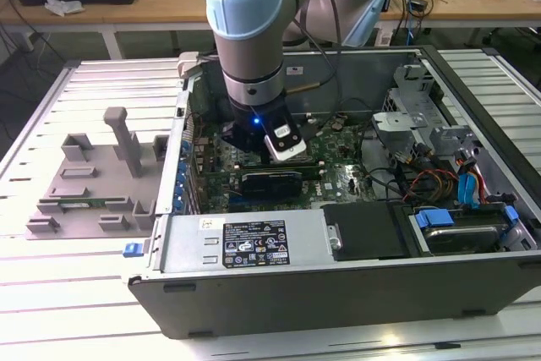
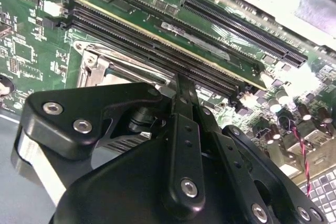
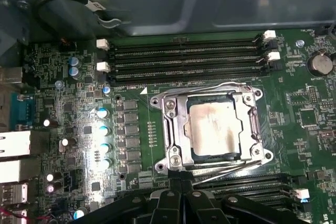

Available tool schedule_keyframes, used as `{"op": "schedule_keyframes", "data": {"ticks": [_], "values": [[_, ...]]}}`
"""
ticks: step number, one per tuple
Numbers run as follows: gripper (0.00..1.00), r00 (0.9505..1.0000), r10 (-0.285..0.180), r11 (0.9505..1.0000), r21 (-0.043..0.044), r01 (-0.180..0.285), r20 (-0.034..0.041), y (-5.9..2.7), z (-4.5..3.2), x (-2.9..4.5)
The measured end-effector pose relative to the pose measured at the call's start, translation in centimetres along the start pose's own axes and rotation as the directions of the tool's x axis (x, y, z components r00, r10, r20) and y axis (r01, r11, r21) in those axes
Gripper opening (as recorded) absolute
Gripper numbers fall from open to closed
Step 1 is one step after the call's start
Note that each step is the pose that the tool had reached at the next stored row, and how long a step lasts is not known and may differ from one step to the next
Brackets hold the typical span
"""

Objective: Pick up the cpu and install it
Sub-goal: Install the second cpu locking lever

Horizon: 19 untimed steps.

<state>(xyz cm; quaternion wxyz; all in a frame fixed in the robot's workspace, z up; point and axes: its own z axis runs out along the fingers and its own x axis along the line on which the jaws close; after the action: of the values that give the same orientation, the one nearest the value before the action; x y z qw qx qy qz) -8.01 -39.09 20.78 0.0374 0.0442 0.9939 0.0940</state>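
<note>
First wrist view: cpu (image 3: 216, 128) apparently socketed.

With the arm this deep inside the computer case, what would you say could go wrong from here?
1. The shiny silver square cpu lies inside the metal-framed socket; if it sits slightly askew, any pressure might damage the contacts.
2. The black claw hangs close above the long black memory slots, so a sideways move could strike them.
3. The black looped cable near the case wall could snag the arm.
</note>
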Motion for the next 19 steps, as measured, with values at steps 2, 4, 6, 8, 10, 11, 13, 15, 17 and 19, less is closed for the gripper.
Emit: {"op": "schedule_keyframes", "data": {"ticks": [2, 4, 6, 8, 10, 11, 13, 15, 17, 19], "values": [[0.11, 1.0000, 0.000, 1.0000, 0.0001, 0.000, 0.0000, -0.16, -0.03, -0.03], [0.11, 1.0000, 0.000, 1.0000, 0.0000, 0.000, 0.0001, -0.26, -0.05, -0.05], [0.11, 1.0000, 0.000, 1.0000, 0.0000, 0.000, 0.0000, -0.35, -0.06, -0.07], [0.11, 1.0000, 0.000, 1.0000, -0.0002, 0.000, 0.0001, -0.40, -0.04, -0.06], [0.11, 1.0000, 0.001, 0.9999, -0.0143, -0.001, -0.0012, -0.44, 0.10, 0.06], [0.11, 1.0000, 0.002, 0.9997, -0.0241, -0.002, -0.0021, -0.45, 0.14, 0.17], [0.11, 1.0000, 0.003, 0.9993, -0.0378, -0.003, -0.0031, -0.49, 0.25, 0.39], [0.11, 1.0000, 0.004, 0.9990, -0.0438, -0.004, -0.0036, -0.53, 0.42, 0.55], [0.11, 1.0000, 0.005, 0.9983, -0.0579, -0.005, -0.0049, -0.45, 0.59, 0.62], [0.11, 1.0000, 0.006, 0.9976, -0.0693, -0.006, -0.0058, -0.37, 0.73, 0.69]]}}
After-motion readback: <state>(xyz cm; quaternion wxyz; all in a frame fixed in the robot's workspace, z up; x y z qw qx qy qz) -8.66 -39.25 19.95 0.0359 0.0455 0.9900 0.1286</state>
